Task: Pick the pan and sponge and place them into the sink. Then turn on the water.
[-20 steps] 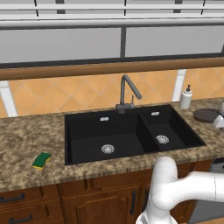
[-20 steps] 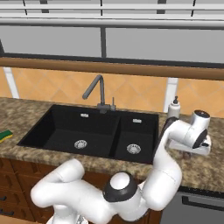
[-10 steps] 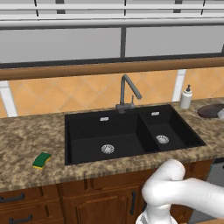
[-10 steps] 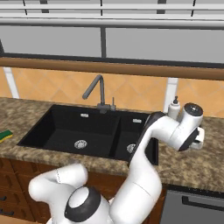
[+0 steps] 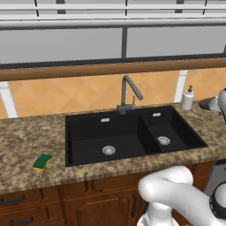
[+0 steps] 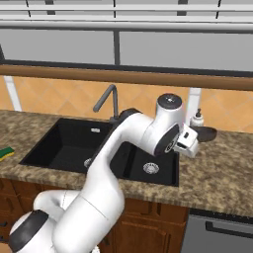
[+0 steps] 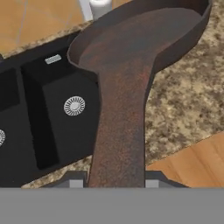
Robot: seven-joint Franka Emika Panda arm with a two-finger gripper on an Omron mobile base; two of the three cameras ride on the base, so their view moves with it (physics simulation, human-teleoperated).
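While the sponge (image 5: 42,161) lies on the counter (image 5: 26,145) left of the sink (image 5: 132,132), the pan (image 7: 144,43) is held aloft by its handle in the partly closed gripper (image 6: 190,143).

Pan (image 7: 140,48) rim cut off at top edge; gripper (image 7: 114,183) fingertips visible at the bottom.

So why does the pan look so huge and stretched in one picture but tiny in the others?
In the hand view the camera sits right by the pan, so its handle looms wide and slightly soft. In the right base view the pan looks small, beyond the gripper. In the left base view it sits small at the edge.
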